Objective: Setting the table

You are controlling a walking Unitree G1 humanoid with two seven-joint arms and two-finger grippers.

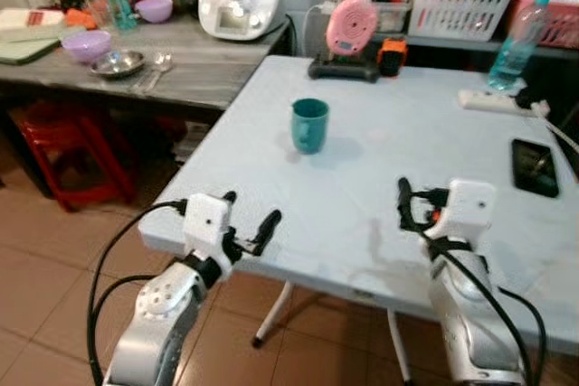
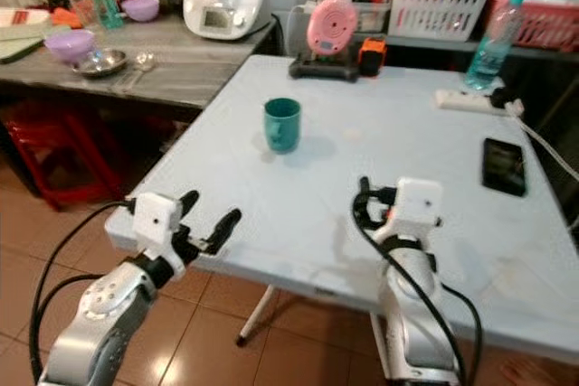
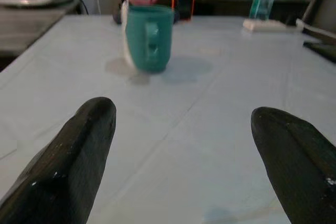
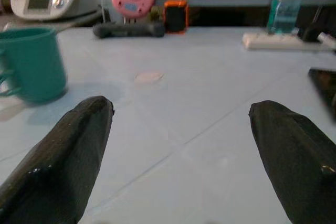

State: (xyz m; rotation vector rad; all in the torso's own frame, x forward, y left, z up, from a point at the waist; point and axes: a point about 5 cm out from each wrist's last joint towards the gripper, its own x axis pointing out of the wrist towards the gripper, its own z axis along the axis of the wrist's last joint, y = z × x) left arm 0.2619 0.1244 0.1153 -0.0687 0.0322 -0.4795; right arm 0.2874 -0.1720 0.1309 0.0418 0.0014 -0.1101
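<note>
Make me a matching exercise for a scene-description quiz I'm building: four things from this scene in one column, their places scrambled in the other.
Things:
1. mug
2. phone
3. purple bowl
4. left gripper

Places:
A. on the grey side counter
B. at the white table's near edge, open
C. standing near the middle of the white table
D. lying flat by the table's right edge

Pairs: 1-C, 2-D, 3-A, 4-B

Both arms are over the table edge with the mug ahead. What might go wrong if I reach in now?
The mug stands alone and light; a push from the open left gripper might tip or slide it. The phone lies near the right gripper, so a wide swing could knock it. The power strip and its cable sit at the far right edge, easy to snag.
</note>
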